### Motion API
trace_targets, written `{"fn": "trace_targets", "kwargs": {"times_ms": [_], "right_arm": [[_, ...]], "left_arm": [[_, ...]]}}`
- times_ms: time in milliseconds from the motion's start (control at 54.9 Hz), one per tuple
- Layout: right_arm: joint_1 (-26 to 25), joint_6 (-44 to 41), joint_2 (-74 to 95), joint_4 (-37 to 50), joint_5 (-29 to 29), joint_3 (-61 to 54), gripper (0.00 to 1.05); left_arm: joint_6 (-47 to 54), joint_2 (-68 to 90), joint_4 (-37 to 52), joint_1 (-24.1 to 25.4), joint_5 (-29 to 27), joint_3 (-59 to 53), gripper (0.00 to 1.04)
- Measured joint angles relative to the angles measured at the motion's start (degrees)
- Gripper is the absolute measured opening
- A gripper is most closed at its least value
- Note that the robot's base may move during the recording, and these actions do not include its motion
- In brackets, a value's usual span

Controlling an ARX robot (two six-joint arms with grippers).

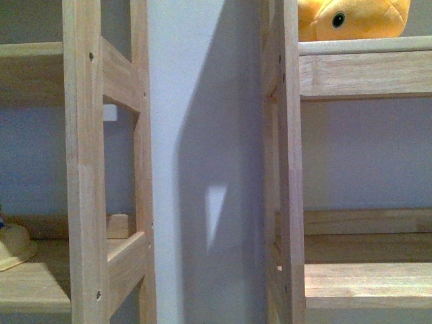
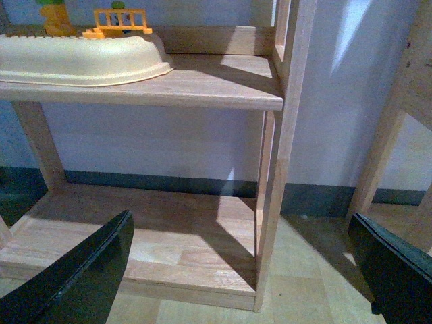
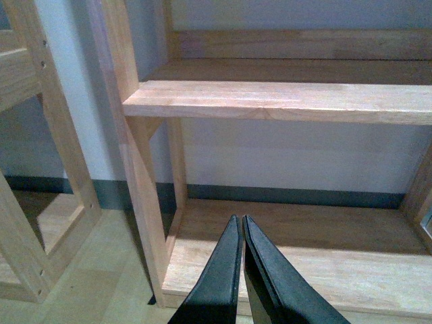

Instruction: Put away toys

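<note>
An orange-yellow plush toy (image 1: 351, 19) with a glossy black eye sits on the upper shelf (image 1: 364, 46) of the right wooden shelf unit, at the top right of the front view. Neither gripper shows in the front view. My left gripper (image 2: 243, 270) is open and empty, its black fingers (image 2: 81, 277) wide apart, low in front of the left unit's bottom shelf. My right gripper (image 3: 241, 226) is shut and empty, pointing at the right unit's bottom shelf (image 3: 297, 270).
Two wooden shelf units stand side by side against a pale wall, with a gap (image 1: 209, 169) between them. A cream tray (image 2: 81, 57) with orange and yellow toy pieces (image 2: 121, 20) lies on the left unit's middle shelf. A wooden floor (image 2: 304, 270) lies below.
</note>
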Motion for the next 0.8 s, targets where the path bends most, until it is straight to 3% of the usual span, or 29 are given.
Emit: {"fn": "trace_targets", "kwargs": {"times_ms": [291,400,582,728,801], "right_arm": [[0.00,-0.04,-2.29,0.22,0.00,-1.86,0.08],[0.00,-0.09,-2.32,0.22,0.00,-1.86,0.30],[0.00,-0.09,-2.32,0.22,0.00,-1.86,0.57],[0.00,-0.09,-2.32,0.22,0.00,-1.86,0.91],[0.00,-0.07,-2.32,0.22,0.00,-1.86,1.02]], "left_arm": [[0.00,0.00,0.00,0.00,-0.02,0.00,0.99],[0.00,0.00,0.00,0.00,-0.02,0.00,0.99],[0.02,0.00,0.00,0.00,-0.02,0.00,0.99],[0.00,0.00,0.00,0.00,-0.02,0.00,0.99],[0.02,0.00,0.00,0.00,-0.02,0.00,0.99]]}}
